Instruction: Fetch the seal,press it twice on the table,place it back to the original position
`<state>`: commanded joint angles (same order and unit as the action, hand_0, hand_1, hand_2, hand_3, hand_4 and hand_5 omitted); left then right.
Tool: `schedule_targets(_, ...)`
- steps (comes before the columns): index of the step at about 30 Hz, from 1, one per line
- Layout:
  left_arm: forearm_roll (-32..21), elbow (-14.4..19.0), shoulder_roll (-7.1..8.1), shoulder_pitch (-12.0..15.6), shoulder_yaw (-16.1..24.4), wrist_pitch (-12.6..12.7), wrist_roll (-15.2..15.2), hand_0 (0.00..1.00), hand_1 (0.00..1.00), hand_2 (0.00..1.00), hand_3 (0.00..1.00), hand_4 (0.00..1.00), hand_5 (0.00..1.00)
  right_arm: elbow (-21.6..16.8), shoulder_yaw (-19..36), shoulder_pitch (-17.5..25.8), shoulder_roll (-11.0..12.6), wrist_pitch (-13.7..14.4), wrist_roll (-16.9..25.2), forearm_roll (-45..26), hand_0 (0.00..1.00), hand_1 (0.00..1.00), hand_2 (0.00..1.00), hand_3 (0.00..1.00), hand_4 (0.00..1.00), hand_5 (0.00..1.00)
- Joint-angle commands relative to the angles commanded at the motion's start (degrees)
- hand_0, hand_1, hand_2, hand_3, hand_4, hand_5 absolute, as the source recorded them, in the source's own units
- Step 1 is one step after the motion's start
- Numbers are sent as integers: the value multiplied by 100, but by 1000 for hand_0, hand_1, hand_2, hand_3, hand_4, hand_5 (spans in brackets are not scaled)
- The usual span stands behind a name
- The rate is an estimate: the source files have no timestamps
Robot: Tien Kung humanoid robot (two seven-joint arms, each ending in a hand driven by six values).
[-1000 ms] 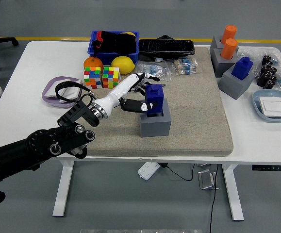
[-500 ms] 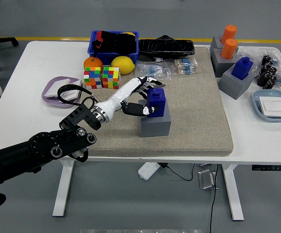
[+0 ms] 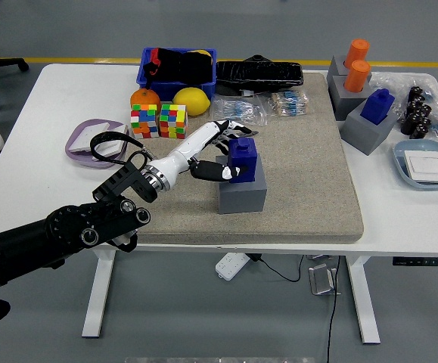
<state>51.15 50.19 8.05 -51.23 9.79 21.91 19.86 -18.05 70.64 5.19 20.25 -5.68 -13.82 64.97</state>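
the blue seal (image 3: 243, 157) stands upright in its grey holder block (image 3: 242, 193) near the middle of the beige mat (image 3: 302, 166), its long axis vertical. the left hand (image 3: 220, 151) reaches in from the near left and meets the seal from its left side, so the seal lies just right of the palm. the fingers (image 3: 234, 130) curl round the seal's far side and the thumb (image 3: 217, 172) presses the near side: the hand looks clamped on the seal, which now sits in the holder. the forearm slopes up and right, wrist low. the right arm is out of view. letting go of the seal looks like the next call.
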Motion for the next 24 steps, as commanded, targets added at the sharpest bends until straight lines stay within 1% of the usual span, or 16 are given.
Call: schedule_targets(24, -1, -74, -33, 17, -31, 12, 8, 482, 414, 379, 763, 670, 2, -12, -20, -10, 14, -3, -1, -7, 773, 685, 694, 631, 709, 358)
